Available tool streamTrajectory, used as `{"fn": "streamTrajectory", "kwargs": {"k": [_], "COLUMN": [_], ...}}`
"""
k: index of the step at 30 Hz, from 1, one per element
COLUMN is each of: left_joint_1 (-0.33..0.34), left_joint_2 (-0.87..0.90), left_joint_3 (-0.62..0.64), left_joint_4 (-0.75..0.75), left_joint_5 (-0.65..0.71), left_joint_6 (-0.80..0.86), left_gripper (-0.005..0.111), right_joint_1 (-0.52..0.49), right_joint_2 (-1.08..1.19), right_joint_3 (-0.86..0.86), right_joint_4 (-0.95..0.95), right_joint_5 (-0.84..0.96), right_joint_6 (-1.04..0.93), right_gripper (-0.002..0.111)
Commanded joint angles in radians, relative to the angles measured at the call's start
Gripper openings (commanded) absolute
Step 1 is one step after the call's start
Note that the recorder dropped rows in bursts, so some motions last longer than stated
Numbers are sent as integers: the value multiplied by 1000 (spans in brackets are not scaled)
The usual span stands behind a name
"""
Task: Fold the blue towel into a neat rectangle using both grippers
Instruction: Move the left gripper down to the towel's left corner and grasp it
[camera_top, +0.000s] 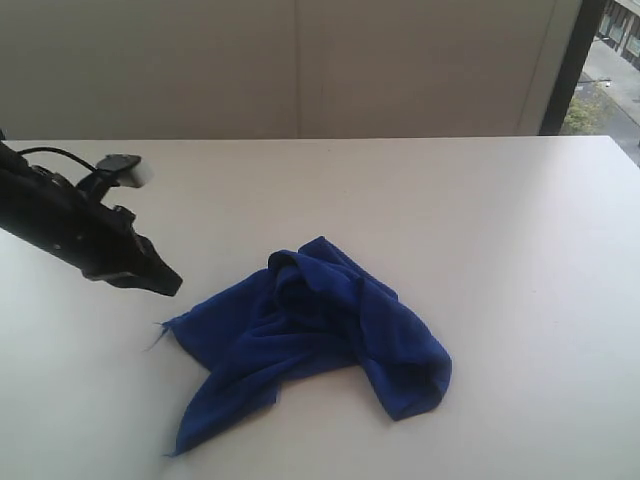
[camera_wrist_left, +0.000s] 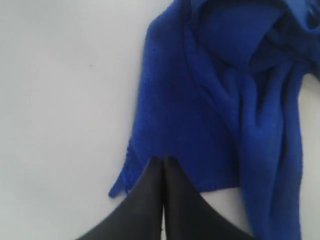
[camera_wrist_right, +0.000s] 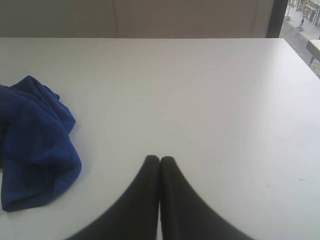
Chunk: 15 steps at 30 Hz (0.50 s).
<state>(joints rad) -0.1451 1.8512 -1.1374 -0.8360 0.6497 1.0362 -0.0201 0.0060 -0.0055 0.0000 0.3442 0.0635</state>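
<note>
The blue towel (camera_top: 320, 335) lies crumpled directly on the white table (camera_top: 500, 230).

Exterior camera sits high, looking down and across the white table (camera_top: 480, 220) toward the back wall (camera_top: 200, 60). Left wrist camera hangs close, peering past the left gripper (camera_wrist_left: 163, 161) straight onto the blue towel (camera_wrist_left: 200, 115). Right wrist camera looks from farther off, past the right gripper (camera_wrist_right: 159, 160), toward that wall. All three share the towel.
</note>
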Motion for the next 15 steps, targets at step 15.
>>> {"fn": "streamTrajectory", "kwargs": {"k": [15], "left_joint_1": [-76], "left_joint_2": [58], "left_joint_3": [-4], "left_joint_4": [105], "left_joint_5": [-117], "left_joint_6": [0], "left_gripper": [51], "right_joint_1": [1], "right_joint_2": [-6], "right_joint_3": [6], "right_joint_4": [0], "right_joint_5": [-9], "right_joint_6": [1], "right_gripper": [0]}}
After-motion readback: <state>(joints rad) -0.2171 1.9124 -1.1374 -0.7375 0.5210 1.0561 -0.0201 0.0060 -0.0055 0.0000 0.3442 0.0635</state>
